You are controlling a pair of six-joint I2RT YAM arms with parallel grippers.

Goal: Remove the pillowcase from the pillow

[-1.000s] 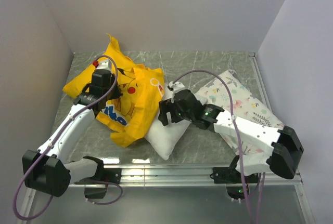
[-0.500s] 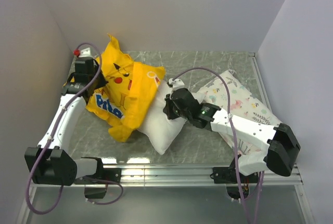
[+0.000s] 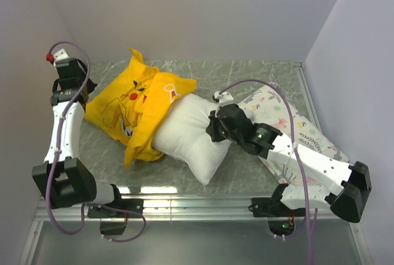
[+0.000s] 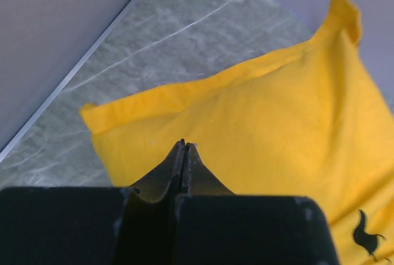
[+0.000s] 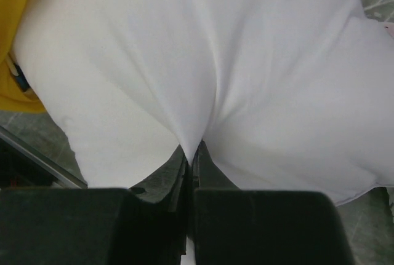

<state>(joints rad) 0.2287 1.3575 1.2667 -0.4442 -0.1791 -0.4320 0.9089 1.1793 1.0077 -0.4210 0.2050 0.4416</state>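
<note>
Left end effector [image 3: 83, 94] sat at the far left of the counter [image 3: 246, 73] in the top view, closed on nothing, above the left edge of the yellow pillowcase [image 3: 138, 108]. The case lay spread there, and its right part covered the far-left end of the white pillow [image 3: 191, 142]. Right end effector [image 3: 212, 133] was clamped on the pillow's right side, near a second, printed pillow [image 3: 295, 130] lying under that arm.

From the left wrist, the jaws were pressed together with no cloth between them.

From the right wrist, the jaws were shut on a fold of the white cover, with creases fanning out from the pinch. A strip of yellow showed at the left edge.

The step in hand looked like getting set to draw the case leftward off the pillow while the right arm anchored it. Doing it well would mean pulling straight along the pillow's length, low over the counter, with both pinches firm. The thin cloth could slip free, or the pillow could drag along.
</note>
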